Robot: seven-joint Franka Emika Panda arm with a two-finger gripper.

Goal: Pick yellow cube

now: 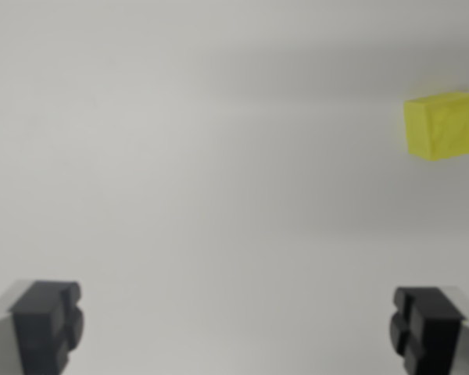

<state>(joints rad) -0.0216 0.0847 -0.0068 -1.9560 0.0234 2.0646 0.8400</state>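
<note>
Currently, in the wrist view, we see the gripper [238, 328] with its two dark fingertips [47, 324] spread wide at the lower corners and nothing between them, while the yellow cube [445, 125] rests on the plain white surface [203, 156] well off to the wrist view's right and ahead of the fingertips, partly cut by the frame edge. We judge that the coming move turns on this offset: the gripper must shift toward the wrist view's right and forward to centre the cube between the open fingers; no container is visible.
</note>
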